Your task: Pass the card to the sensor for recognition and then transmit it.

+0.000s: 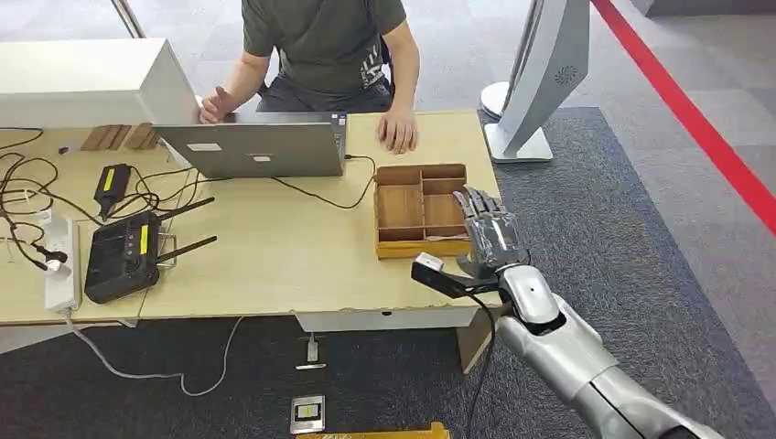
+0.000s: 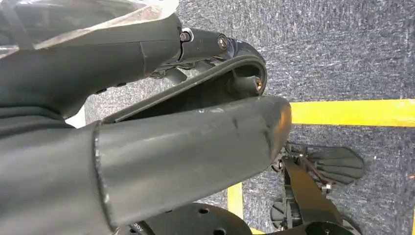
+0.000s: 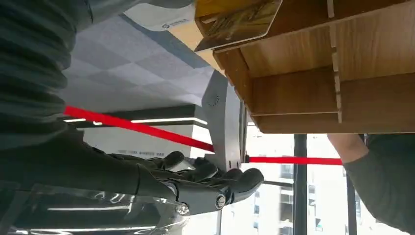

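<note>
A yellowish card (image 3: 239, 22) lies tilted against a corner of the wooden divided tray (image 3: 303, 93). The tray (image 1: 377, 210) stands near the table's right end. My right hand (image 1: 490, 236) hovers at the tray's right front corner with its fingers stretched out flat and nothing in them; the fingers (image 3: 205, 176) stay apart from the card. A black box with antennas (image 1: 122, 256) and a small black device with a yellow label (image 1: 113, 183) sit at the table's left. My left hand (image 2: 186, 122) hangs over the carpet, holding nothing.
A person sits behind the table, one hand (image 1: 217, 103) at an open laptop (image 1: 261, 146), the other hand (image 1: 398, 128) resting near the tray. Cables and a power strip (image 1: 58, 261) clutter the left side. A white stand (image 1: 540, 82) rises right of the table.
</note>
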Robot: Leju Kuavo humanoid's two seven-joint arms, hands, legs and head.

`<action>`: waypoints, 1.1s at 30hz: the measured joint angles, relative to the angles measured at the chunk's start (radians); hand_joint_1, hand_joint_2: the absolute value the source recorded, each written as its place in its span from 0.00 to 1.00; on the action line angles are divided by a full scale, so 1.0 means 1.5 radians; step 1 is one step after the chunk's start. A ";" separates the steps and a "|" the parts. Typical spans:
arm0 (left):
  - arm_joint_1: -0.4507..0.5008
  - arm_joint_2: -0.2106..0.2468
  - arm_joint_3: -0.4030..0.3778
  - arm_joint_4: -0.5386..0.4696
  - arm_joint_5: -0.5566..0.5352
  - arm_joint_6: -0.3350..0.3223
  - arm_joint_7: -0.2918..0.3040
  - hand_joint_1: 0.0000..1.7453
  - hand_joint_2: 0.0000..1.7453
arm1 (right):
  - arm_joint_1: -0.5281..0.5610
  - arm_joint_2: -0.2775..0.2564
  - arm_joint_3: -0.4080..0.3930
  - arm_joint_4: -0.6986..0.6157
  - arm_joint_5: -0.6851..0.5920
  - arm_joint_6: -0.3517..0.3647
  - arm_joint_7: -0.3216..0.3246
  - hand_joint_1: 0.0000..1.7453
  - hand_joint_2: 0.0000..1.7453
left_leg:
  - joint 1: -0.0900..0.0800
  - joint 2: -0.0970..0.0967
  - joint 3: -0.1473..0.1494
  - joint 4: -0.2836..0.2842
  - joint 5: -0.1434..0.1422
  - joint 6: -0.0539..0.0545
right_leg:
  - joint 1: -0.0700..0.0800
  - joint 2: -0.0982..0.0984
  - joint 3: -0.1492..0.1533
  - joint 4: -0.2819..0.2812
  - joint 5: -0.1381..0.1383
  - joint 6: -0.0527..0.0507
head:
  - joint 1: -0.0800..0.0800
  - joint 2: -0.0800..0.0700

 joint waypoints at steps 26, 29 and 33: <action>0.000 0.001 0.000 0.000 0.000 -0.005 0.008 0.00 0.00 | -0.004 0.032 -0.004 0.084 0.009 -0.014 -0.004 0.00 1.00 | 0.000 0.000 0.000 0.000 0.000 0.000 | 0.000 0.000 0.000 0.000 0.000 0.000 | 0.000 0.000; 0.000 0.001 0.000 0.000 0.000 -0.005 0.009 0.00 0.00 | -0.005 0.033 -0.007 0.093 0.008 -0.015 -0.003 0.00 1.00 | 0.000 0.000 0.000 0.000 0.000 0.000 | 0.000 0.000 0.000 0.000 0.000 0.000 | 0.000 0.000; 0.000 0.001 0.000 0.000 0.000 -0.005 0.009 0.00 0.00 | -0.005 0.034 -0.011 0.103 0.008 -0.018 -0.006 0.00 1.00 | 0.000 0.000 0.000 0.000 0.000 0.000 | 0.000 0.000 0.000 0.000 0.000 0.000 | 0.000 0.000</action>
